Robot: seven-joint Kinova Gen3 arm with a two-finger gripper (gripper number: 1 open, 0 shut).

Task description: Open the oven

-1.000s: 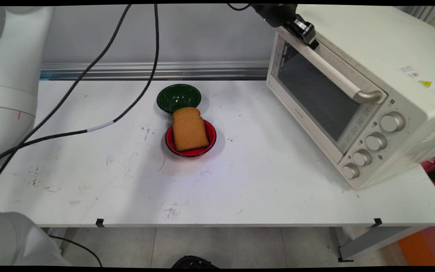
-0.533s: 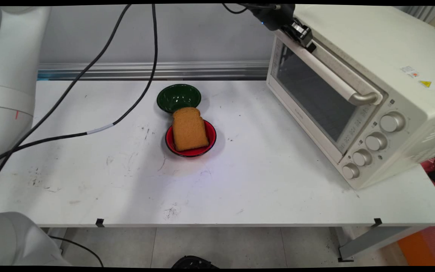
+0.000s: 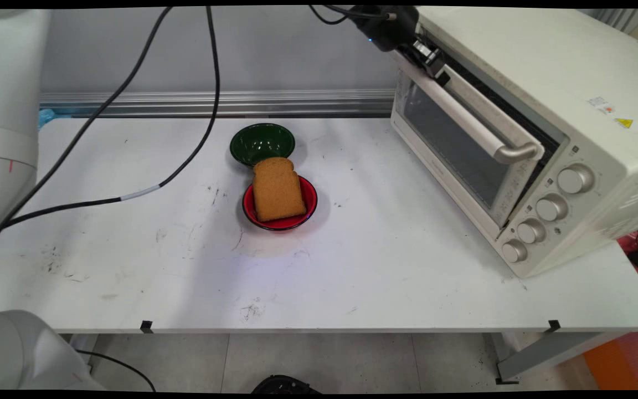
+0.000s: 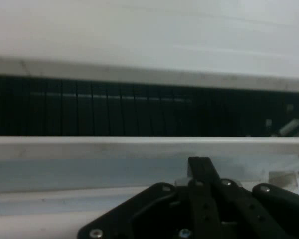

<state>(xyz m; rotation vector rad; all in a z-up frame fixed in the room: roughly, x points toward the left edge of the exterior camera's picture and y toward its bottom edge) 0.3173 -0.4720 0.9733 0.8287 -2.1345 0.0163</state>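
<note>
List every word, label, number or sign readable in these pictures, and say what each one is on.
No text can be read as words.
Toaster oven top: yellow triangular warning sign and a small sticker, print too small to read.
Oven door lower edge: a brand mark, too small.
By the knobs: markings, too small.

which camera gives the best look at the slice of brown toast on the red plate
The main view. It shows the whole slice of brown toast lying on the round red plate, just in front of the dark green bowl. The hand view shows none of it, only the white toaster oven and its dark door gap.
</note>
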